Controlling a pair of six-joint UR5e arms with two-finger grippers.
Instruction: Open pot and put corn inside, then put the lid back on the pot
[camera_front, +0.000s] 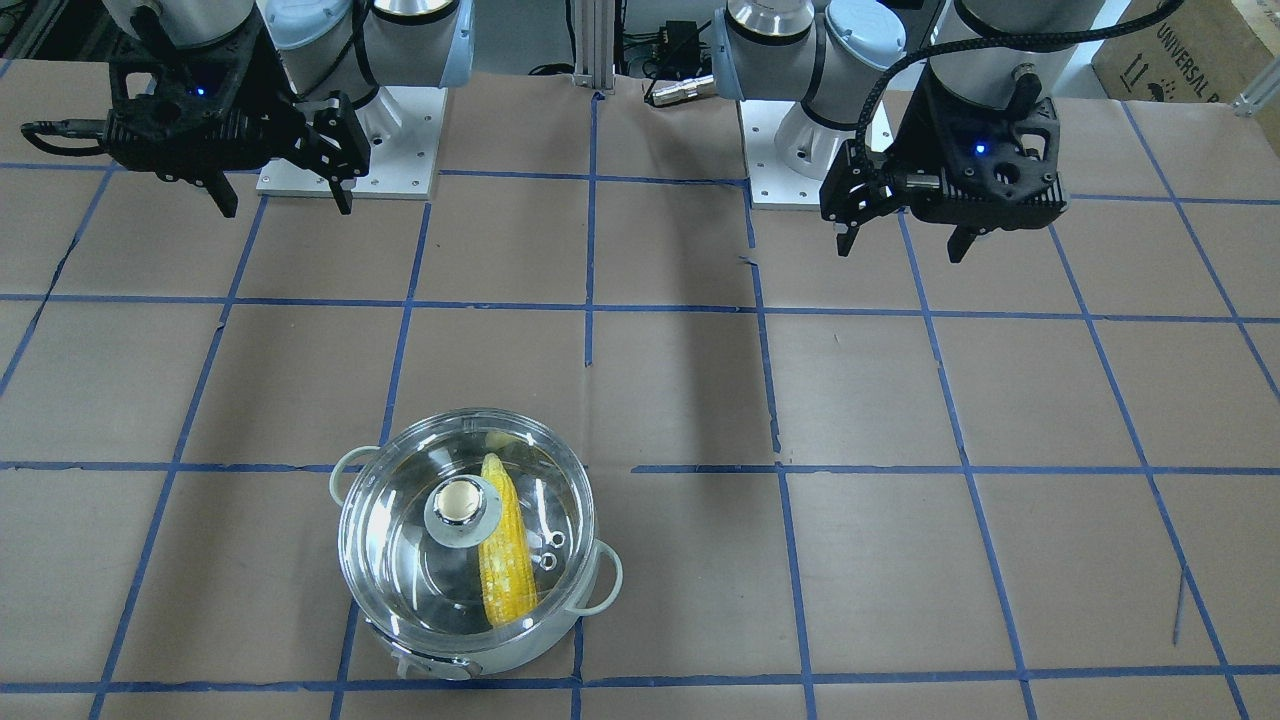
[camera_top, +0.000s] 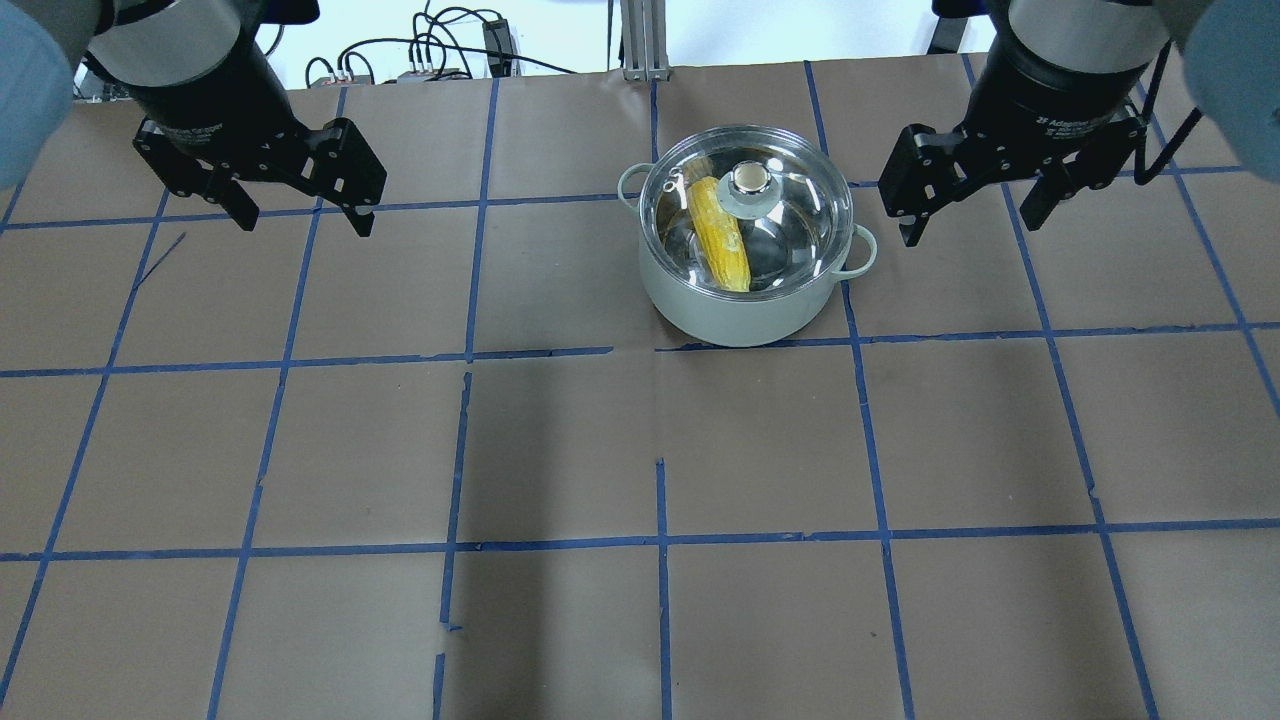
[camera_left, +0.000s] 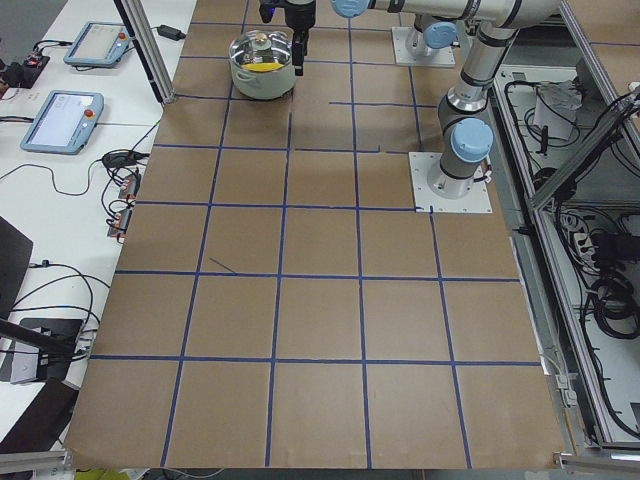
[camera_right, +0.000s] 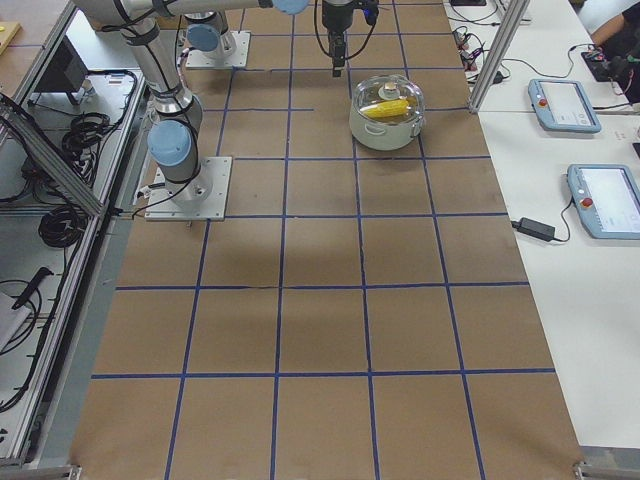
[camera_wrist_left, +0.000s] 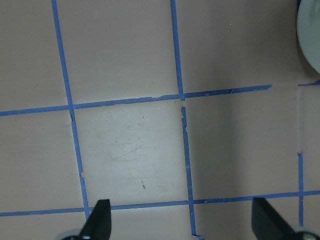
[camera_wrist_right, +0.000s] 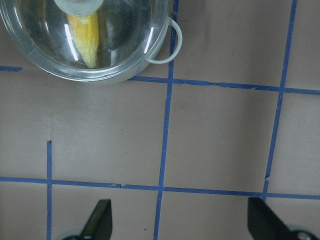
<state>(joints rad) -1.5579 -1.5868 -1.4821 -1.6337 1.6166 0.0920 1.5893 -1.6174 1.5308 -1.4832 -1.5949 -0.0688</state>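
- Left end effector (camera_top: 303, 215): fingers spread wide, nothing between them. It hangs over bare table (camera_top: 560, 450), well apart from the pot. Its wrist view catches only a sliver of pot wall at the edge.
- Pot (camera_top: 735, 315): upright on the far side of the table from the robot. It stands between the two arms, nearer the right one.
- Corn (camera_top: 722, 235): inside the pot, lying on the bottom beside the knob (camera_top: 749, 179), plain to see through the glass.
- Lid (camera_top: 790, 205): on the pot, knob up. It looks centred on the rim and level in both the overhead and front views. No gap shows, though the rim's underside is hidden.
- Right end effector (camera_top: 968, 215): fingers apart and empty. It hovers high above the table, clear of the pot.
- Judgement: corn in and lid on, so the task reads as done. The step in hand is checking the seat and clearing off.
- To do it well: confirm from the right wrist view that the glass edge meets the rim all round.
- Keep the right arm high during any sideways move, since the loop handle is well below it and a brush could shift the pot.
- Leave the knob alone unless the lid shows a tilt. The left arm has open room and needs no special care.
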